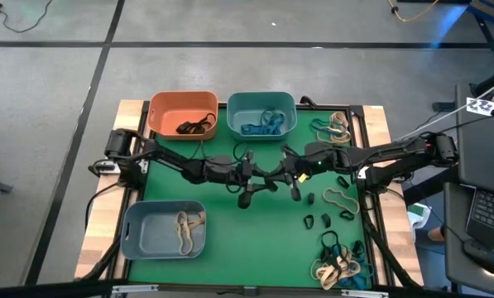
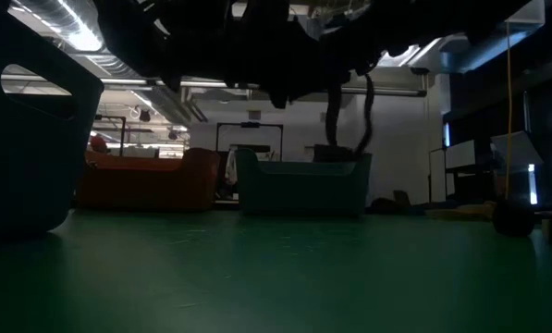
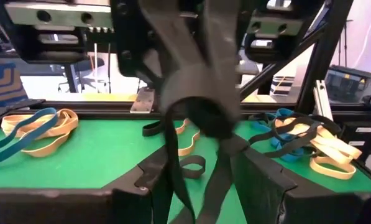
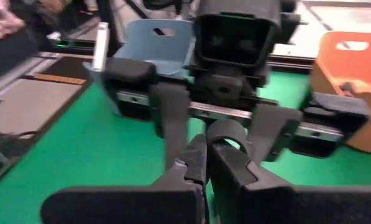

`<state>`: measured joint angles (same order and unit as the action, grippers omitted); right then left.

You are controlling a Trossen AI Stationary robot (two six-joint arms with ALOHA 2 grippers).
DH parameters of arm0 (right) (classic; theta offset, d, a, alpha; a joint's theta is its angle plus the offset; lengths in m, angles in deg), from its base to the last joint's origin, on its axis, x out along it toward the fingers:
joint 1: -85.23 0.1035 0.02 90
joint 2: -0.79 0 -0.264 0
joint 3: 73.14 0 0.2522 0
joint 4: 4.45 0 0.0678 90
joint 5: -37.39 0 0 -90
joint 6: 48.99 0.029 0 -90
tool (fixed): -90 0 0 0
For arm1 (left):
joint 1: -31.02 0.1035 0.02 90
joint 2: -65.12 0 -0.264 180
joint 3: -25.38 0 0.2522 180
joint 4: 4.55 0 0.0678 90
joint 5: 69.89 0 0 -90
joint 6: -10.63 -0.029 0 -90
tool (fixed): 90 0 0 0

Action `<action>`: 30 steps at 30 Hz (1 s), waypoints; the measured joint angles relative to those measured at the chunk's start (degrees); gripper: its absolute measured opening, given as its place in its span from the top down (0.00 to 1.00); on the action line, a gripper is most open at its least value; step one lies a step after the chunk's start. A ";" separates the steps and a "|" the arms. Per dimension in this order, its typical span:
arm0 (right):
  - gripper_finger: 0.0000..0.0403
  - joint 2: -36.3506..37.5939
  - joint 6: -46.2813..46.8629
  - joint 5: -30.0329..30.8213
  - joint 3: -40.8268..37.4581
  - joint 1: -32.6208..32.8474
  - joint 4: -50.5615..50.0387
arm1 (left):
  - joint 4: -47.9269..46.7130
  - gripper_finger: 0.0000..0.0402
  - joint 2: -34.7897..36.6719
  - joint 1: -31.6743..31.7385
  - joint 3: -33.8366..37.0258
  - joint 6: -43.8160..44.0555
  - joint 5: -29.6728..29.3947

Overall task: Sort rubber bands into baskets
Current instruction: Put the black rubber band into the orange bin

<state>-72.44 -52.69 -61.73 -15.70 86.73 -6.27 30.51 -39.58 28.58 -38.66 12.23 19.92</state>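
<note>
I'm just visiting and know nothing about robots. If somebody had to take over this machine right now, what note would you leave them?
Both arms meet mid-table, handing over a black rubber band.
Right gripper: shut on that band.
Left gripper: fingers apart, the band hanging between them.
Done: black bands in the orange basket, blue ones in the teal basket, tan ones in the grey-blue basket.
Left: loose black bands on the mat and mixed piles along the right side.
</note>
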 joint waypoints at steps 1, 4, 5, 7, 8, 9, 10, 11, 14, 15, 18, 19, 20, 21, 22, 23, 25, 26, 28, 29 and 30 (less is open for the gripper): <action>0.96 0.00 -0.48 1.73 0.00 0.00 0.00 | -0.09 0.63 0.04 -0.06 0.00 0.02 0.00; 0.96 0.00 -2.20 5.53 0.00 -0.02 -0.43 | -0.63 0.63 0.04 -0.38 0.00 0.18 0.02; 0.96 0.00 -2.61 6.11 0.00 -0.02 -0.50 | -0.66 0.63 0.04 -0.54 0.00 -0.02 0.13; 0.96 0.00 -2.83 6.56 0.00 -0.02 -0.17 | -0.66 0.63 0.04 -0.64 0.00 -0.24 0.21; 0.96 0.00 -3.04 6.58 0.00 -0.02 0.09 | -0.66 0.63 0.04 -0.65 0.00 -0.22 0.25; 0.96 0.00 -3.58 6.58 0.00 0.00 0.06 | -0.69 0.63 0.04 -0.63 0.00 -0.22 0.28; 0.96 0.00 -4.24 6.60 0.00 0.00 -0.17 | -0.78 0.63 0.04 -0.61 0.00 -0.22 0.28; 0.96 0.00 -4.54 6.60 0.00 -0.02 -0.49 | -0.98 0.63 0.04 -0.59 0.00 -0.22 0.28; 0.96 0.00 -4.28 6.52 -0.02 0.00 -0.33 | -1.04 0.63 0.04 -0.46 0.00 -0.15 0.24; 0.96 0.00 -4.26 5.98 -0.02 0.02 0.07 | -1.02 0.63 0.06 -0.37 0.00 0.05 0.18; 0.96 0.00 -3.91 3.39 -0.02 0.02 0.69 | -0.90 0.63 0.06 -0.01 0.00 1.56 -0.87; 0.96 0.00 -3.65 3.08 -0.02 0.03 0.73 | -0.47 0.63 0.06 0.16 0.00 2.27 -1.21; 0.96 0.00 -3.28 2.97 -0.02 0.04 0.79 | -0.10 0.63 0.06 0.38 0.00 2.89 -1.40; 0.96 0.00 -2.99 2.95 -0.02 0.04 0.91 | 0.23 0.63 0.08 0.52 0.00 3.45 -1.40; 0.96 0.00 -2.75 2.95 -0.02 0.04 0.94 | 0.34 0.63 0.08 0.70 0.00 3.96 -1.42; 0.96 0.00 -2.70 2.95 -0.02 0.04 0.87 | 0.32 0.63 0.08 0.76 0.00 4.26 -1.45; 0.96 0.00 -2.65 2.95 -0.02 0.04 0.59 | 0.28 0.64 0.08 0.74 0.00 4.25 -1.53; 0.96 -0.01 -2.61 2.95 -0.02 0.04 0.55 | 0.28 0.65 0.08 0.72 0.00 4.18 -1.53; 0.96 -0.02 -2.60 2.94 -0.02 0.04 0.57 | 0.27 0.69 0.08 0.59 0.00 3.93 -1.51; 0.96 -0.02 -2.58 2.92 -0.02 0.04 0.59 | 0.23 0.73 0.08 0.59 0.02 3.87 -1.51; 0.96 -0.02 -2.42 2.91 -0.02 0.04 0.57 | 0.25 0.76 0.08 0.59 0.00 3.86 -1.51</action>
<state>-72.46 -55.10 -58.83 -15.72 86.77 -5.70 30.77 -39.50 29.17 -38.66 16.10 18.41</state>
